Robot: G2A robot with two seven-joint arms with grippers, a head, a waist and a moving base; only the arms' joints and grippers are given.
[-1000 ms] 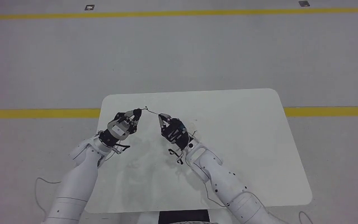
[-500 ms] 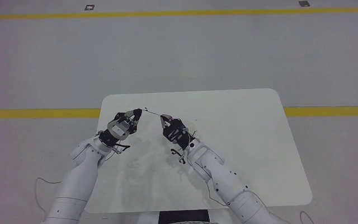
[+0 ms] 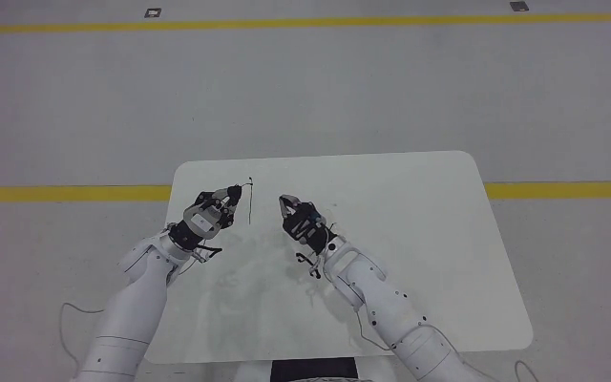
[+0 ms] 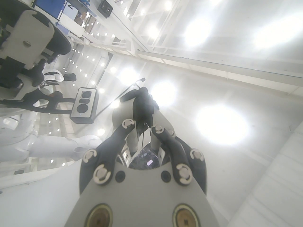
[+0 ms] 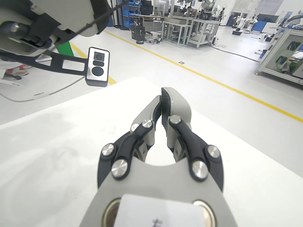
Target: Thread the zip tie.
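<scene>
The right gripper (image 5: 161,105) hovers over the far, left-of-middle part of the white bench (image 3: 410,191), its fingers (image 5: 174,102) pressed together with nothing between them. To its left, and well apart from it, the left gripper (image 4: 142,95) is held above the bench's left part at roughly the same distance from the robot. Its fingers are clamped on the black zip tie (image 3: 250,201), gripping it near the head end. In the top view the zip tie appears as a thin straight strip just beside the left gripper, on the side facing the right gripper. It runs from its head, at the far end, back toward the robot, and its free tail end hangs unsupported. Whether the tail touches the bench surface cannot be determined. In the right wrist view the strip (image 5: 116,7) crosses in front of the left gripper's body. The gap between the zip tie and the right gripper's fingers is clear. Beyond the bench's far edge, a yellow floor line (image 3: 382,21) crosses the grey floor.
</scene>
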